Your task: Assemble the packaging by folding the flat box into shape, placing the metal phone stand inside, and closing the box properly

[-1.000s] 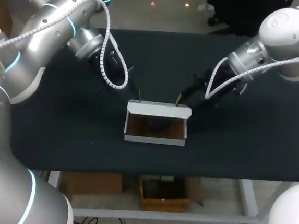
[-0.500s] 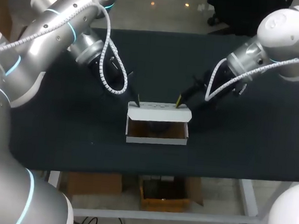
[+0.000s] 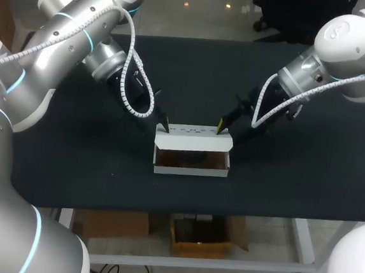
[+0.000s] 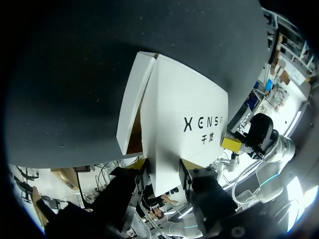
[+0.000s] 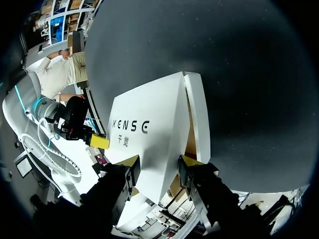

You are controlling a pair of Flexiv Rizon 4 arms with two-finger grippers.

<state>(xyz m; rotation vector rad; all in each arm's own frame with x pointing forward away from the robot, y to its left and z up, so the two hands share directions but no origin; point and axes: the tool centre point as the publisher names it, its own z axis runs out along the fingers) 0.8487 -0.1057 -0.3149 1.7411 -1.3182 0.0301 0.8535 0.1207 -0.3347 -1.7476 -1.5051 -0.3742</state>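
A white box [image 3: 191,170] with a brown inside stands open-topped mid-table. Its white lid [image 3: 194,135] leans forward from the back wall over the opening. A dark shape [image 3: 190,155] lies inside, mostly hidden by the lid. My left gripper [image 3: 164,126] is at the lid's left back corner and my right gripper [image 3: 220,125] at its right back corner. In the left wrist view the lid [image 4: 184,109] runs out ahead of the open gripper [image 4: 160,167], with its corner between the fingers. The right wrist view mirrors this: the lid [image 5: 149,129] sits between the open gripper's [image 5: 158,162] fingers.
The black table [image 3: 72,159] spreads bare around the box on all sides. Its front edge lies a short way in front of the box. Both arms slant in from the back corners and end apart at the lid's back corners.
The lid has tipped further forward over the box opening. Both grippers have come forward and down with its back corners, and the box has shifted slightly toward the front.
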